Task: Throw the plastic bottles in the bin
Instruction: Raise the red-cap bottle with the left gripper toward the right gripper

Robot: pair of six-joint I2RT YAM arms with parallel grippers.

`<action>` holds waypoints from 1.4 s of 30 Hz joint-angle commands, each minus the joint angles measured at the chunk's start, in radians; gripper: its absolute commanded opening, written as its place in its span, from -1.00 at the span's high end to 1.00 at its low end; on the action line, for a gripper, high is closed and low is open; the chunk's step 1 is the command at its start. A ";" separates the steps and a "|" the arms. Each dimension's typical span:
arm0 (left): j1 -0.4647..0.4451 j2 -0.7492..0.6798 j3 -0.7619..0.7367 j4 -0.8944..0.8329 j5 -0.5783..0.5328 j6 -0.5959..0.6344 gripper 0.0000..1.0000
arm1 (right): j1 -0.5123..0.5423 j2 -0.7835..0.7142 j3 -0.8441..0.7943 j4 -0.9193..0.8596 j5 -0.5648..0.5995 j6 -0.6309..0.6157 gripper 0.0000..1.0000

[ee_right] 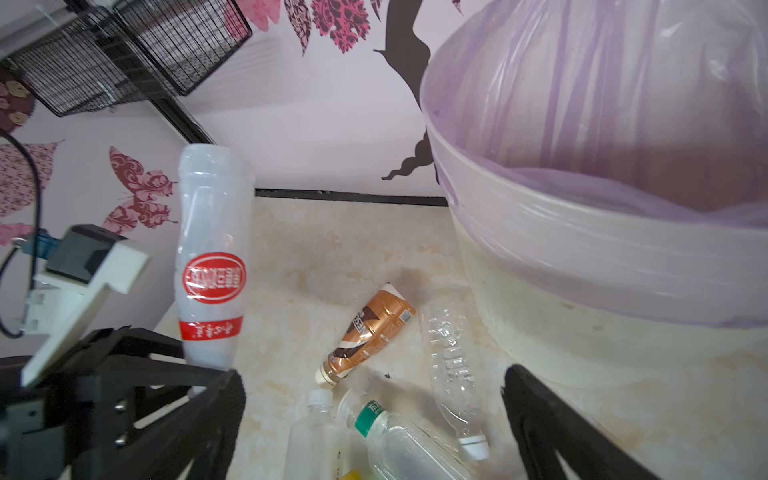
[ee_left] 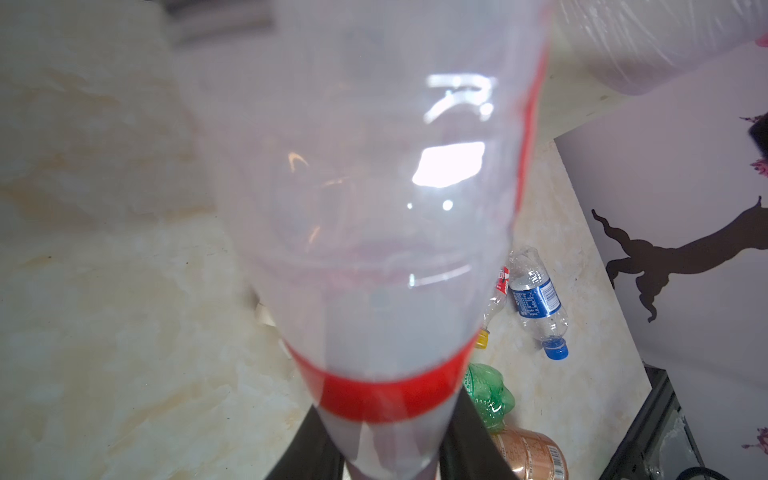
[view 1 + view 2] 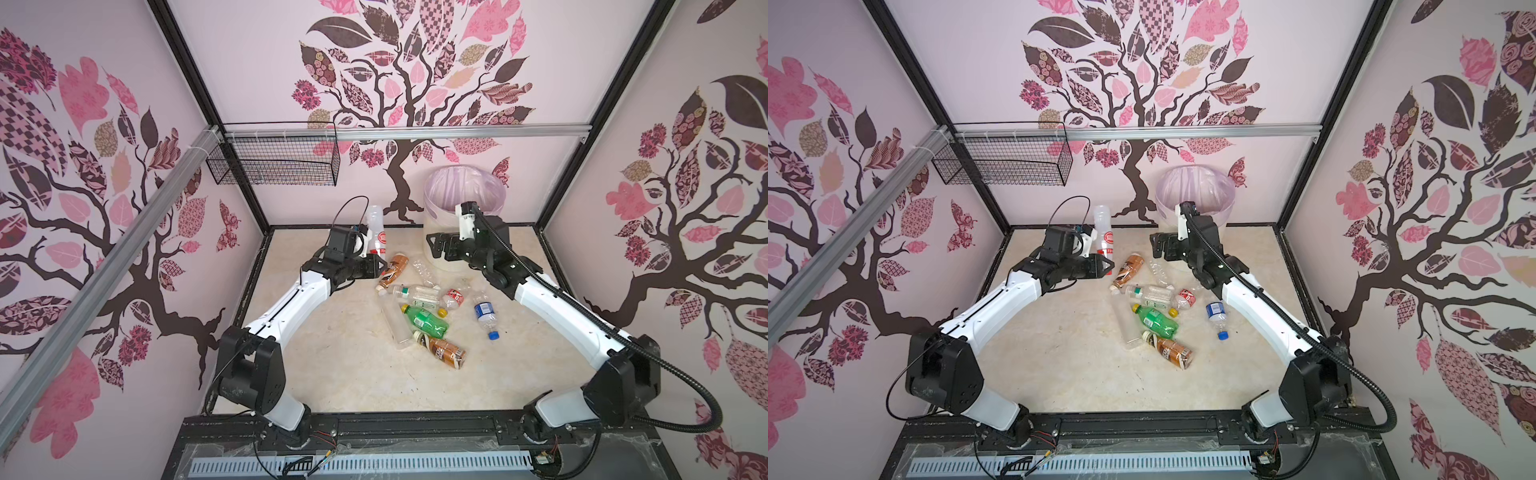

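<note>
Both top views: left gripper (image 3: 375, 266) is pinched on the low end of the red-label bottle (image 3: 376, 232), which sticks up above it, left of the bin (image 3: 434, 210) and not touching it. Right gripper (image 3: 434, 246) hangs wide and empty right in front of the bin, so I'd worry the arms bump on the carry.

Left wrist: the bottle fills the frame. Held that near one end, it could swing or slip.

Right wrist: the bin rim sits high, so a low swing clips it. Other bottles (image 1: 370, 336) lie on the table below.
</note>
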 commanded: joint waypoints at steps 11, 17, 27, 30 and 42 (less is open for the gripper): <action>-0.126 -0.114 -0.070 0.086 0.003 0.090 0.36 | 0.001 0.104 0.247 -0.004 -0.135 0.115 -0.92; -0.150 -0.123 -0.075 0.089 0.006 0.105 0.36 | 0.001 0.153 0.293 0.008 -0.188 0.162 -0.82; -0.170 -0.121 -0.072 0.084 0.001 0.112 0.36 | 0.009 0.224 0.300 0.063 -0.296 0.254 -0.68; -0.175 -0.122 -0.073 0.086 0.001 0.111 0.36 | 0.019 0.241 0.312 0.062 -0.306 0.254 -0.67; -0.190 -0.118 -0.071 0.080 -0.008 0.118 0.36 | 0.046 0.320 0.386 0.046 -0.342 0.263 -0.49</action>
